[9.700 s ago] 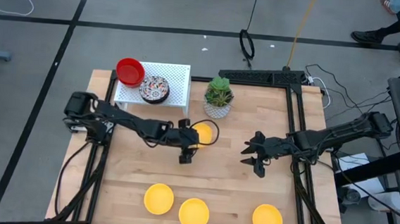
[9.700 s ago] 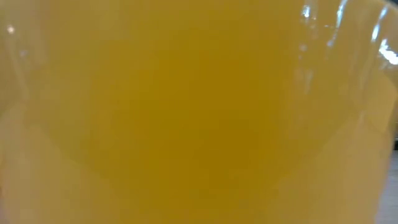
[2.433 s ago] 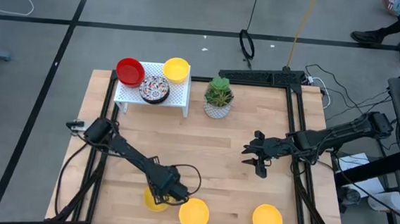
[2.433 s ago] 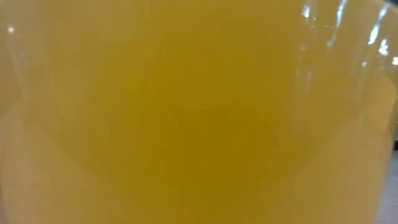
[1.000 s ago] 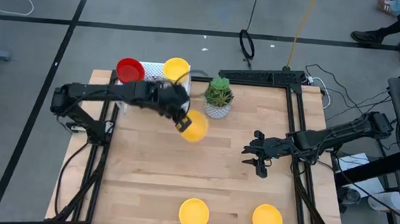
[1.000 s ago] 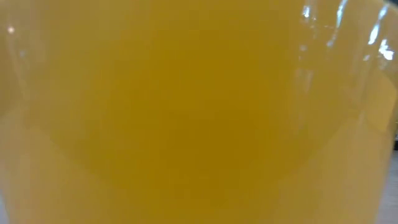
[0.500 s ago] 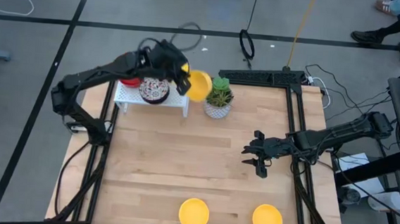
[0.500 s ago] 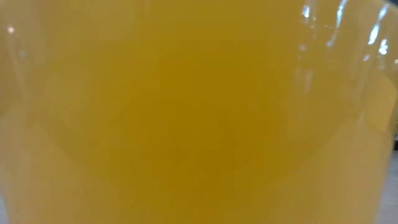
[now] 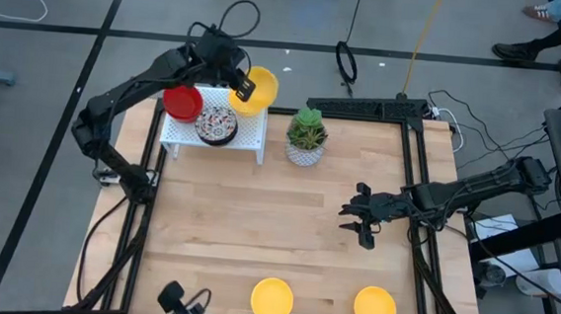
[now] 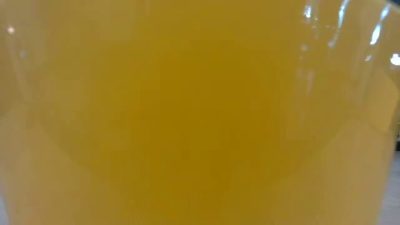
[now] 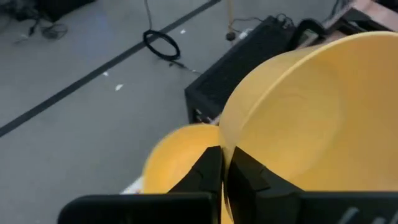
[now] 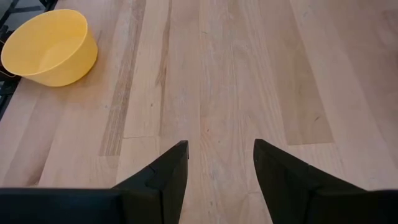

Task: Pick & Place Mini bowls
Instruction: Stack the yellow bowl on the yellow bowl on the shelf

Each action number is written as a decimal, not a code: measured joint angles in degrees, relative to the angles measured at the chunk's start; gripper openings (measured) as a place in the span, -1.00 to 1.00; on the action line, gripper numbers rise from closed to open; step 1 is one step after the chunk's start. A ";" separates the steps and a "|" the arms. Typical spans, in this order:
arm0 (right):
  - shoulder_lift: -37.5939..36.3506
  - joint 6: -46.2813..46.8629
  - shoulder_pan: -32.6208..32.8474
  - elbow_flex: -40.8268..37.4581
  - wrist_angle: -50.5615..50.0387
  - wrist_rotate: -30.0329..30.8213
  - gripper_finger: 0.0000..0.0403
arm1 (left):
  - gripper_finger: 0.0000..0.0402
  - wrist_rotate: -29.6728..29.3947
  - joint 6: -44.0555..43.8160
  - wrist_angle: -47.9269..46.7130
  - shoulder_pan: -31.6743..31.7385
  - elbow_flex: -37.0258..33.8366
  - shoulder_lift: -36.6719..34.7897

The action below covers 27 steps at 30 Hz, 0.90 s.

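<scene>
My left gripper is shut on a yellow mini bowl, held over the right end of the white rack at the table's far left. A second yellow bowl sits just beneath it. A red bowl and a floral bowl also rest on the rack. Two more yellow bowls stand near the table's near edge. My right gripper hangs open over the table's right half, holding nothing. Yellow bowl wall fills the low view. My left gripper pinches the yellow bowl's rim between its two fingers, one finger inside the bowl and one outside. The fingers slant downward toward the far edge. The bowl is lifted clear and tilted, its hollow turned sideways.
A white pot with a green plant stands just right of the rack. Black frame rails run along the table's sides. A small dark object shows at the near edge. Bare wood lies under my right gripper, with a yellow bowl beside it.
My left gripper has carried the yellow bowl from beside the plant toward the table's far edge and a little left, rising until it is over the rack's right end. The arm has swung about as it went. The bowl stays lifted in the same hold.
</scene>
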 joint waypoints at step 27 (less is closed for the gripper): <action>0.00 -1.75 -0.06 0.00 0.00 1.46 -0.16 | -0.85 -0.07 2.79 -8.33 8.21 -0.01 5.60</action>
